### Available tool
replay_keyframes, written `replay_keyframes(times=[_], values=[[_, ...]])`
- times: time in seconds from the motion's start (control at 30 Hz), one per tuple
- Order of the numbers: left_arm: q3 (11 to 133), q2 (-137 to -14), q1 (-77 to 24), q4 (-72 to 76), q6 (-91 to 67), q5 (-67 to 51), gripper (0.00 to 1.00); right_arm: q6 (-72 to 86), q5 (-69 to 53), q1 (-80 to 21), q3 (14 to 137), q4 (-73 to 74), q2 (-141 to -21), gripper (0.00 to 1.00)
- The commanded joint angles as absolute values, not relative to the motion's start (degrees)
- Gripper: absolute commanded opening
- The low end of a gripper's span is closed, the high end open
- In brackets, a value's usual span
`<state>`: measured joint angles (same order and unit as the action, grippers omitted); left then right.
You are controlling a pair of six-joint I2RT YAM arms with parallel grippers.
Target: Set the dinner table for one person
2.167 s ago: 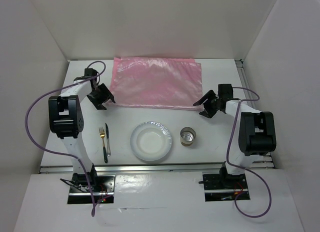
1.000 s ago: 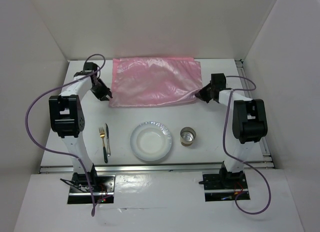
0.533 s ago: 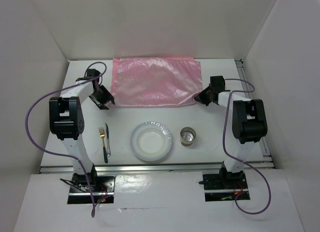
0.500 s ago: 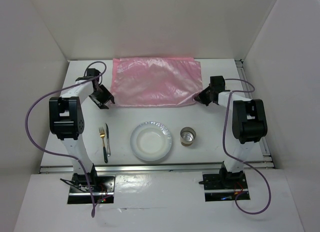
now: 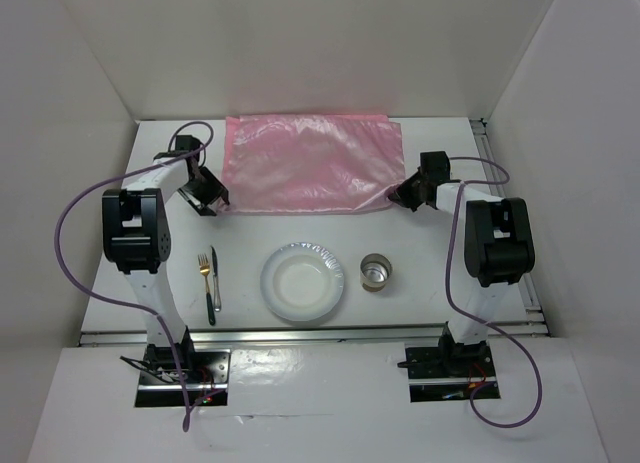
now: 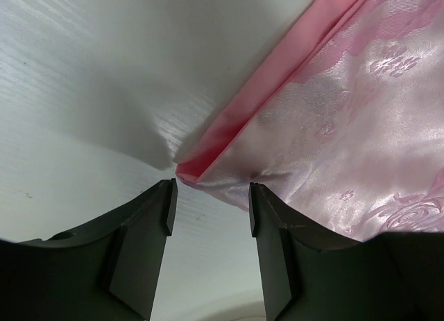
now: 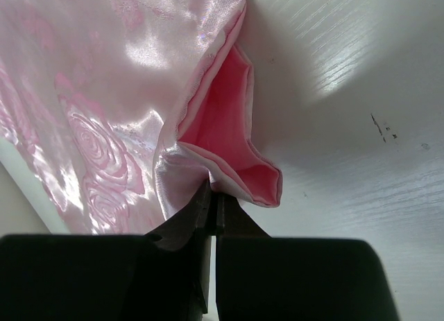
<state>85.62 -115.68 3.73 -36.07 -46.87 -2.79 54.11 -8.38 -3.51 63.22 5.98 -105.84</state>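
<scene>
White table (image 5: 440, 283) spreads under everything. At its far side lies a pink mat (image 5: 310, 163). The right tool (image 7: 211, 191) is clamped on its near right corner. The left tool (image 6: 210, 196) stands open at the near left corner, probably to drag the mat nearer.

a lab test cell (a robot rig): bare white panels (image 5: 320, 43) box in the railed dinner table (image 5: 430, 273).
</scene>
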Motion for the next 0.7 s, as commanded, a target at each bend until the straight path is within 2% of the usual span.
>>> replay_keyframes(times=[0.0, 0.17, 0.23, 0.33, 0.53, 0.67], values=[[86.8, -116.2, 4.6, -36.4, -47.5, -1.4, 0.63, 53.4, -8.3, -4.0, 63.1, 5.4, -103.7, 0.00], [88.4, -118.8, 4.6, -36.4, -47.5, -1.4, 0.61, 53.4, -8.3, -4.0, 63.1, 5.4, -104.2, 0.00], [89.8, -120.0, 4.6, -36.4, -47.5, -1.4, 0.58, 53.4, -8.3, -4.0, 63.1, 5.4, -104.2, 0.00], [90.6, -120.7, 4.6, -36.9, -47.5, -2.0, 0.44, 53.4, -8.3, -4.0, 62.6, 5.4, -104.2, 0.00], [90.1, -119.1, 4.6, -36.9, -47.0, -2.0, 0.00, 53.4, -8.9, -4.0, 62.1, 5.4, -103.7, 0.00], [91.2, -115.2, 5.1, -38.8, -46.5, -1.0, 0.00, 53.4, -8.9, -4.6, 62.9, 5.4, -103.7, 0.00]])
